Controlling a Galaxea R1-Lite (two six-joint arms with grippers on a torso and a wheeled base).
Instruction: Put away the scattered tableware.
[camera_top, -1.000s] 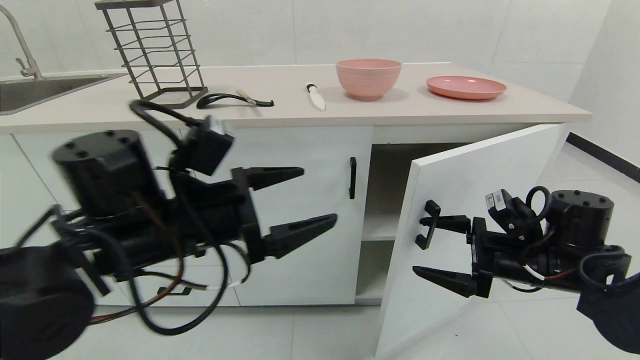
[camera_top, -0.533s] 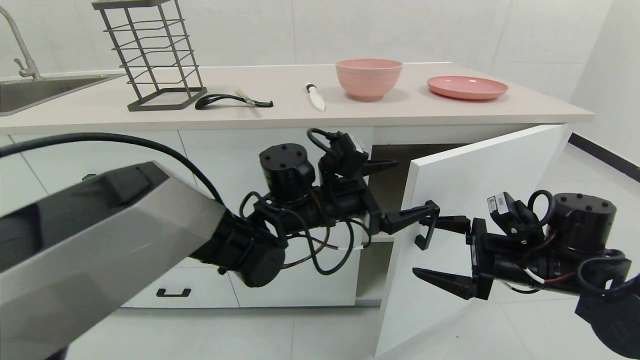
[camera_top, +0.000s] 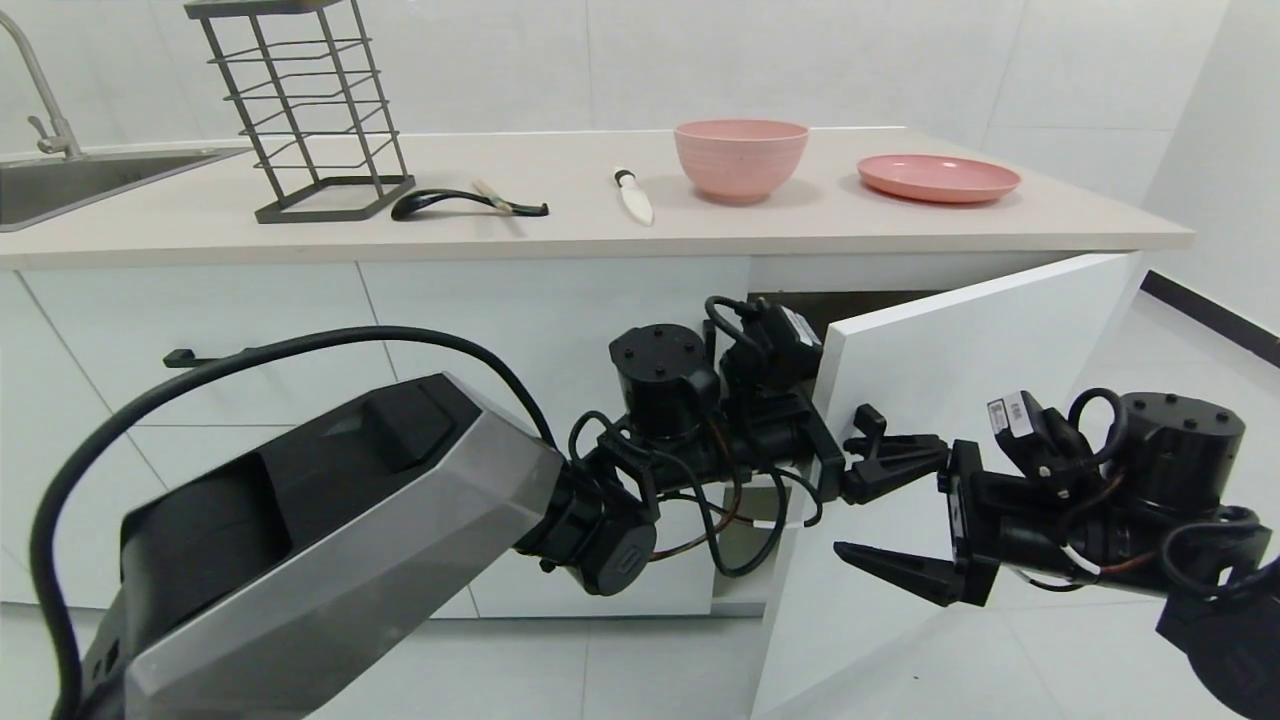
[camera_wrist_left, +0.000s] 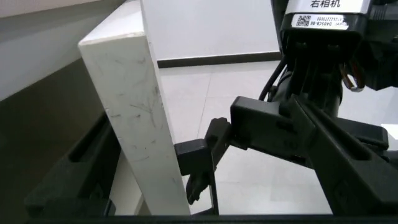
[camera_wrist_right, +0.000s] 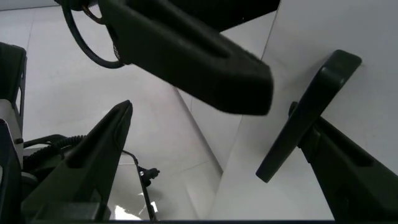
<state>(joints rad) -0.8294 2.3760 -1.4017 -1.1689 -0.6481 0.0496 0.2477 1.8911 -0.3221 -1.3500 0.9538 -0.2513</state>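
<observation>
Bowl (camera_top: 740, 158) and plate (camera_top: 938, 177) wait on the counter (camera_top: 900, 228). Left claw (camera_top: 832, 452), spread, straddles the cabinet door (camera_top: 985, 330) edge; right claw (camera_top: 850, 515) gapes by its handle (camera_top: 868, 424). Best swing the door wide slowly, keeping claws apart.

The pink bowl (camera_top: 740, 158) and pink plate (camera_top: 938, 178) are showing smooth, matt plastic-like surfaces. The wire rack (camera_top: 260, 8) is presenting dark matt metal, and the sink (camera_top: 60, 185) is gleaming as brushed steel. The countertop (camera_top: 700, 228) is appearing smooth and matt beige. The white cabinet door (camera_top: 980, 330) is carrying a satin finish, its edge (camera_wrist_left: 143, 130) showing fine scratches.
</observation>
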